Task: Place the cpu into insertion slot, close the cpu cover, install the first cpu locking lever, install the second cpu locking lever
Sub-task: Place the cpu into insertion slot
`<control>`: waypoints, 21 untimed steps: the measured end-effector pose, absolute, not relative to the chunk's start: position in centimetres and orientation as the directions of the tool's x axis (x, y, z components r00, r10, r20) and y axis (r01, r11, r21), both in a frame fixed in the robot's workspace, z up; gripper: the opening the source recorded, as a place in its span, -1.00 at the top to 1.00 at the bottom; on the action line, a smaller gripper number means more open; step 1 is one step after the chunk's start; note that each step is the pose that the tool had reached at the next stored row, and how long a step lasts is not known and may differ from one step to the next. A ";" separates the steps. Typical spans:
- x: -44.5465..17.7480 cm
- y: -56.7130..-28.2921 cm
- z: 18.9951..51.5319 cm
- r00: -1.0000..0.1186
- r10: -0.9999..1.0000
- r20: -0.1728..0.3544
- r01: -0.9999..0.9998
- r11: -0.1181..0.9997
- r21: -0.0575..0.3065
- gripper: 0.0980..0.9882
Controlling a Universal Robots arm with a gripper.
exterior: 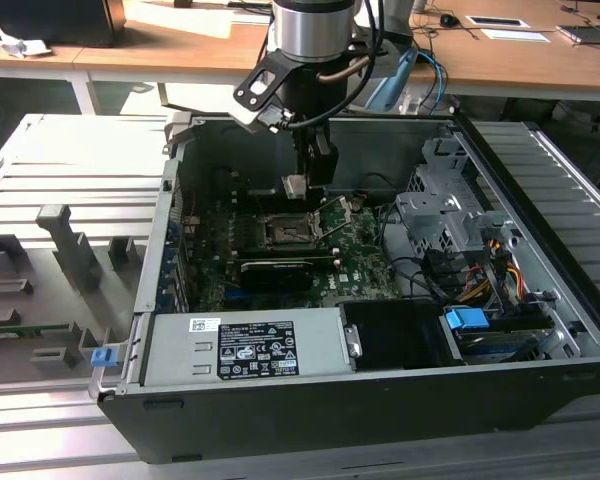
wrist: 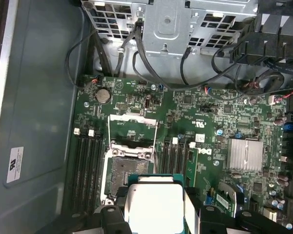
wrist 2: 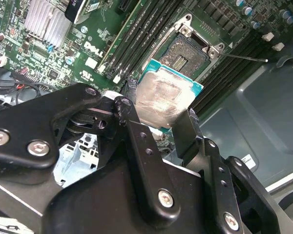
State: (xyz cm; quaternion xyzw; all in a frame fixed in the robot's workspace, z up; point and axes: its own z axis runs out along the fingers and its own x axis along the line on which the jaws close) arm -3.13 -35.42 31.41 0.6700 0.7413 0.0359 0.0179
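Observation:
My gripper [exterior: 302, 185] hangs inside the open computer case, shut on the cpu [exterior: 295, 186], a small square chip with a pale metal face. In both wrist views the cpu [wrist 2: 163, 100] [wrist: 156, 204] sits between two black fingers [wrist 2: 132, 122] [wrist: 194, 214], held in the air just above and beside the insertion slot [wrist 2: 188, 56] [wrist: 127, 170] [exterior: 288, 232]. The slot is bare, its dark centre showing. The cpu cover [wrist: 132, 119] stands flipped open at the slot's far side, with thin wire levers [wrist: 156, 136] raised along it.
Green motherboard [wrist: 205, 112] fills the case floor. Black memory slots [wrist: 85, 165] flank the socket. A finned heat sink [wrist: 244, 155], a grey power supply box [exterior: 245, 345], a metal drive cage [exterior: 445, 210] and loose cables [wrist: 136, 53] surround it.

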 end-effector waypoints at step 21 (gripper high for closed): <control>-3.1 -35.4 31.0 -0.056 0.998 0.022 0.996 0.055 0.077 0.02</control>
